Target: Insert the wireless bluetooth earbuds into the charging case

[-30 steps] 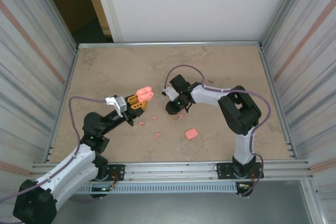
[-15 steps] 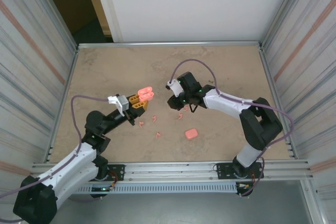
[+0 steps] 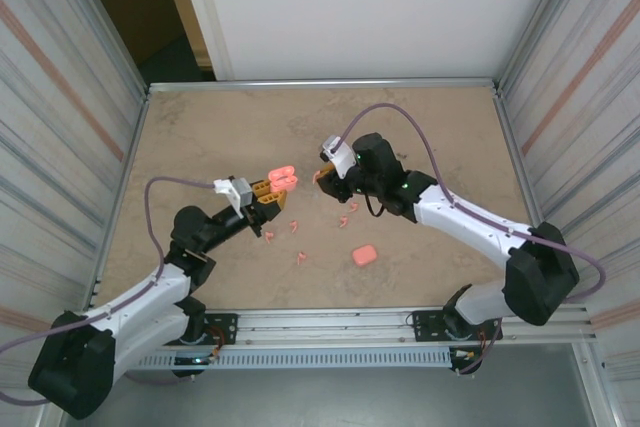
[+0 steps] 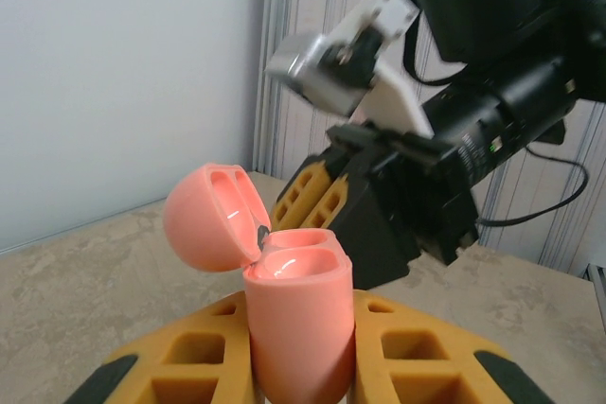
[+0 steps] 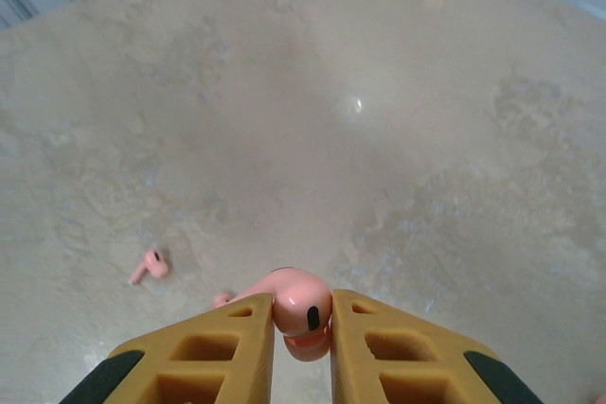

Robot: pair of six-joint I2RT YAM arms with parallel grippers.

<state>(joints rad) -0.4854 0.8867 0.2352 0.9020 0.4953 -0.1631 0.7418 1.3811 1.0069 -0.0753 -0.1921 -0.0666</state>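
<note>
Approach of the right gripper (image 3: 323,179) toward the open charging case (image 4: 298,328) is the change. Compared with the top view of one second earlier, the right arm is stretched further out, its elbow has swung toward the right wall, and the gripper has left the patch of loose earbuds (image 3: 295,226) and moved up and to the left. The right fingers are pressed together on one earbud (image 5: 301,307), which the right wrist view shows pinched between the two pads, clear of the table (image 3: 200,137). The left gripper (image 3: 268,192) clamps the charging case upright by its lower body, with the lid (image 4: 210,217) hinged back. The case has shifted only slightly toward the right arm in the same interval. The two grippers now stand near each other but apart, and the earbud is not yet over the case. The part of the wells that shows in the left wrist view appears empty. The pick therefore appears complete and the transfer is in hand. The next step is judged to be alignment of the stem with a well, followed by a short descent. A closed case (image 3: 364,254) lies on the table, near the loose earbuds.
</note>
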